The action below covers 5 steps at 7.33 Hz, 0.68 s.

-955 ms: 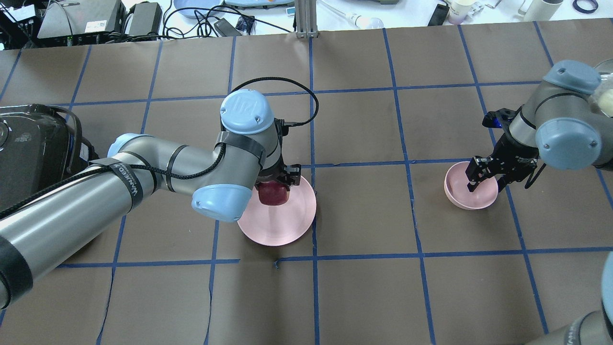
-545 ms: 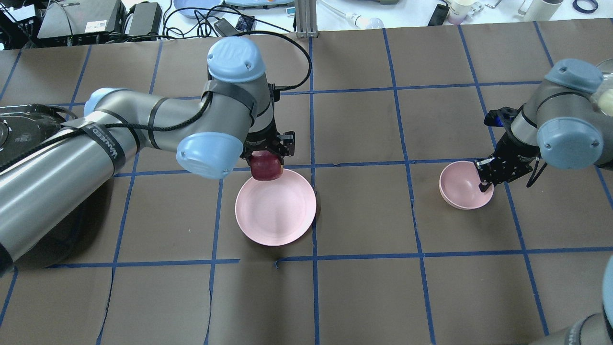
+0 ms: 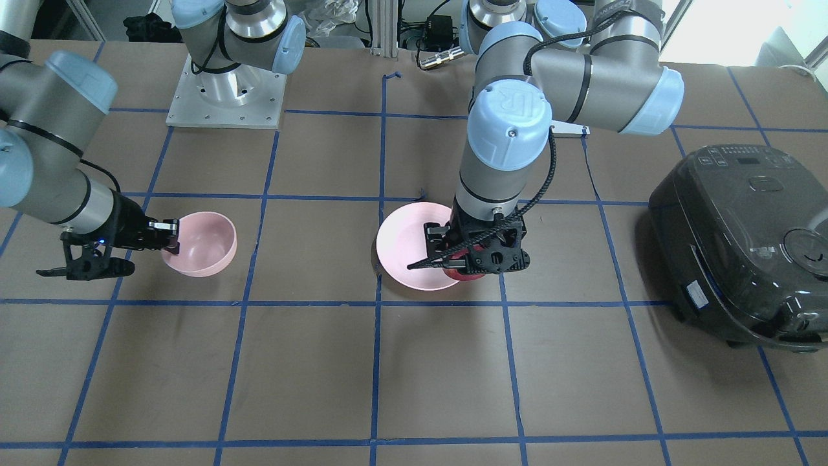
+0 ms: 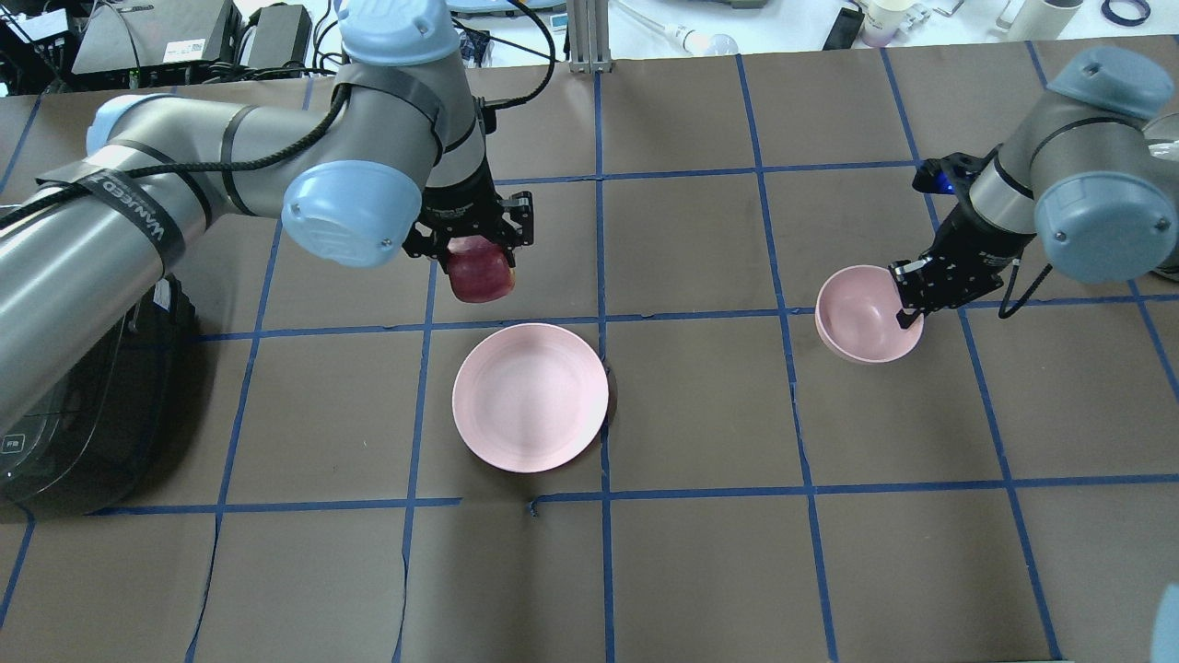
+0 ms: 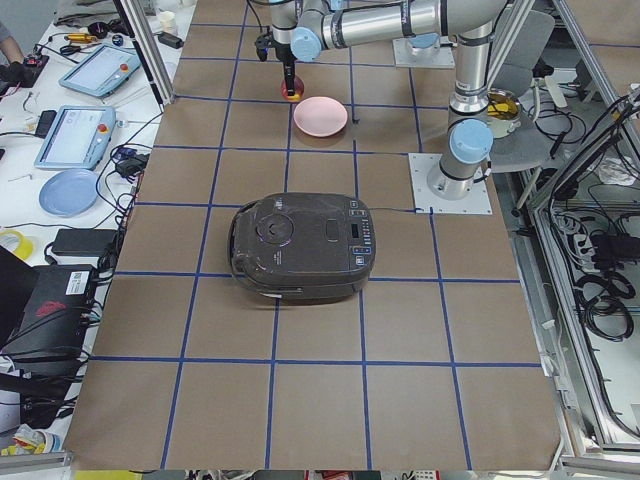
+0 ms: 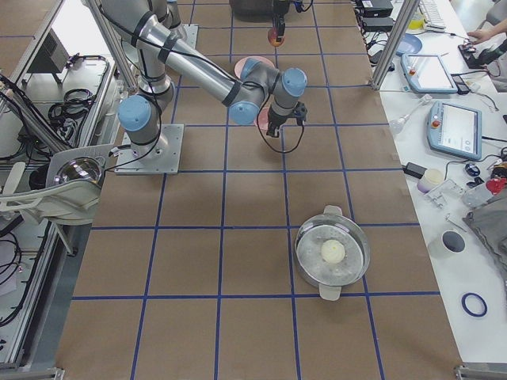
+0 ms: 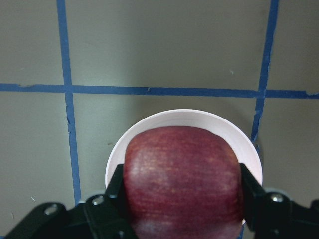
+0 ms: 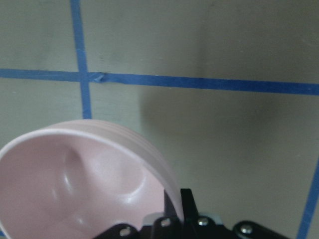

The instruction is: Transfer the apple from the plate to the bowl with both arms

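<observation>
both clenched: left tool on apple, half-hidden in front view; right tool on bowl rim.

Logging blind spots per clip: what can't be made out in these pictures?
- Right gripper: partly cut off by the right wrist view's bottom edge.
- Apple in the front-facing view: mostly hidden behind the left gripper.
- Bowl in the exterior right view: mostly hidden by the right arm.
</observation>
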Each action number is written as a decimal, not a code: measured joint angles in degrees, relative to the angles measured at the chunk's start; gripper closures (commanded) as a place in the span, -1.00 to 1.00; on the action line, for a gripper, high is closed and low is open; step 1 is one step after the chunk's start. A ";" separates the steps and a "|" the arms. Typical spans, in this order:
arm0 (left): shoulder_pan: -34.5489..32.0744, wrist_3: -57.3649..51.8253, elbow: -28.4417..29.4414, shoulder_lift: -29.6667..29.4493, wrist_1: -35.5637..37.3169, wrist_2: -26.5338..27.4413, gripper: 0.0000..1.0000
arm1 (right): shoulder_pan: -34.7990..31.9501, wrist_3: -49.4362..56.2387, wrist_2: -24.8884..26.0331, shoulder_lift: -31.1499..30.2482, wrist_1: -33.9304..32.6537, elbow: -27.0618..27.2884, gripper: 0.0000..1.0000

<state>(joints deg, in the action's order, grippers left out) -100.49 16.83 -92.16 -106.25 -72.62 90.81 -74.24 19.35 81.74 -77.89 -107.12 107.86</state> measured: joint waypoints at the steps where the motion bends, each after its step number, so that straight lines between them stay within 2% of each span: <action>1: 0.91 -0.41 1.26 -0.35 -1.17 -0.05 1.00 | -3.86 -4.04 -2.52 0.09 -0.41 0.18 1.00; 3: 1.40 -0.88 2.04 -0.66 -2.74 -0.03 1.00 | -10.78 -8.53 -5.89 0.76 -4.09 1.74 1.00; 5: 1.44 -0.92 1.81 -0.70 -3.68 -0.04 1.00 | -13.75 -9.83 -6.59 1.94 -10.42 5.81 1.00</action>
<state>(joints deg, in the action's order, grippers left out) -99.06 15.91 -90.36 -106.95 -76.30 90.77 -87.99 9.52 75.15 -75.95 -117.54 113.67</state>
